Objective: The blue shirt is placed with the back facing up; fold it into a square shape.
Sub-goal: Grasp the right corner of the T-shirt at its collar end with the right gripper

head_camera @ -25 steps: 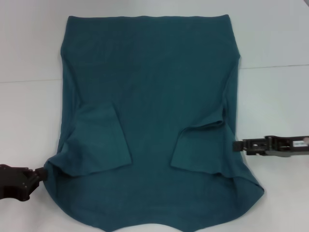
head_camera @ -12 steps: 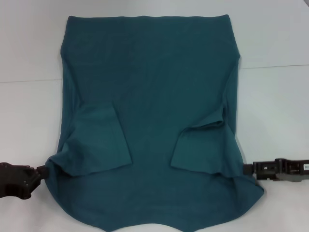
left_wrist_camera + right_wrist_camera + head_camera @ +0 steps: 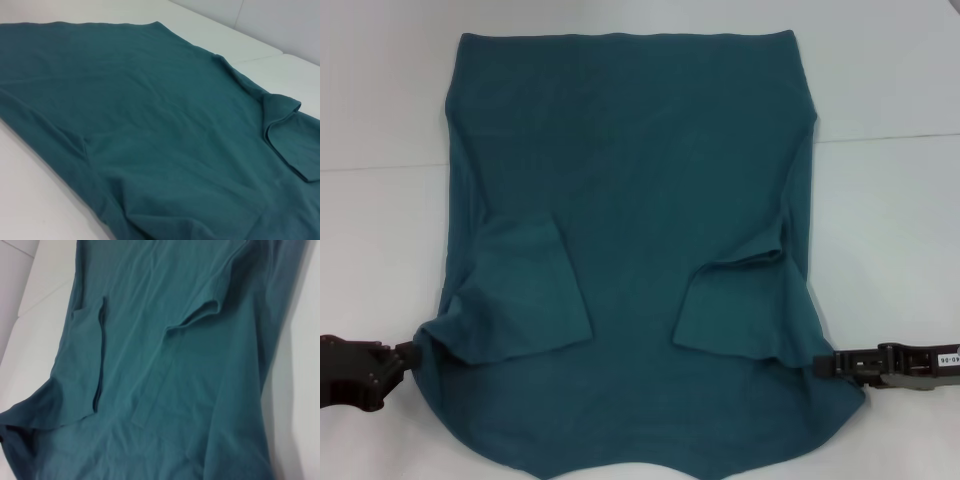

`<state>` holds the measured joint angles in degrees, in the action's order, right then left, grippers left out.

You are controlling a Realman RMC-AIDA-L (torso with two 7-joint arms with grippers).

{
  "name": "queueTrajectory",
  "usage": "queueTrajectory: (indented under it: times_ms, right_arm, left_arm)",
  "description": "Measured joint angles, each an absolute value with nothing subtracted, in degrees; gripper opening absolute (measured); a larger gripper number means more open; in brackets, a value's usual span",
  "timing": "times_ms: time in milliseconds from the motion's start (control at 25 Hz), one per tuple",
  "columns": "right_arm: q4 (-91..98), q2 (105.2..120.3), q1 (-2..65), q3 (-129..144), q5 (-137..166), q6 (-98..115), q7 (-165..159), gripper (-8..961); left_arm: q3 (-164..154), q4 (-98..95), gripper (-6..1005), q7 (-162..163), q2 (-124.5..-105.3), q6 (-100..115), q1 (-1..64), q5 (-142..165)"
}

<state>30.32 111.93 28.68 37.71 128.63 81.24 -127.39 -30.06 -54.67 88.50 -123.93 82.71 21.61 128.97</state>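
Observation:
The blue shirt (image 3: 630,190) lies flat on the white table, both sleeves folded inward over its body. My left gripper (image 3: 408,352) is at the shirt's near left corner, shut on the fabric, which is drawn to a point at its tip. My right gripper (image 3: 820,365) lies low on the table and touches the shirt's near right edge. The left wrist view shows the shirt (image 3: 150,125) spread out with one folded sleeve. The right wrist view shows the shirt (image 3: 175,365) with both folded sleeves.
The white table (image 3: 380,100) surrounds the shirt, with a seam line across it on both sides. The shirt's near hem reaches the bottom edge of the head view.
My right gripper has moved nearer along the shirt's right edge, down to the near right corner, and its tip now touches the fabric. The left gripper has barely moved.

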Motion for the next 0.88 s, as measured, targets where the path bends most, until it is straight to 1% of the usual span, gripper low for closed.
queueTrajectory:
  times_ms: [200, 520, 880]
  right_arm:
    - [30.2, 111.91, 28.6, 37.6, 128.6, 83.7, -127.1, 658]
    - [30.7, 111.29, 26.2, 34.3, 128.1, 86.5, -126.3, 647]
    - [30.3, 112.04, 25.8, 32.4, 128.2, 86.3, -124.3, 634]
  left_arm:
    - [-30.1, -54.7, -2, 88.5, -123.92, 82.7, 21.6, 128.9]
    - [-30.1, -54.6, -1, 88.5, -123.93, 82.6, 21.9, 128.9]
    - [-30.2, -53.9, -2, 88.5, -123.92, 82.5, 22.7, 129.2]
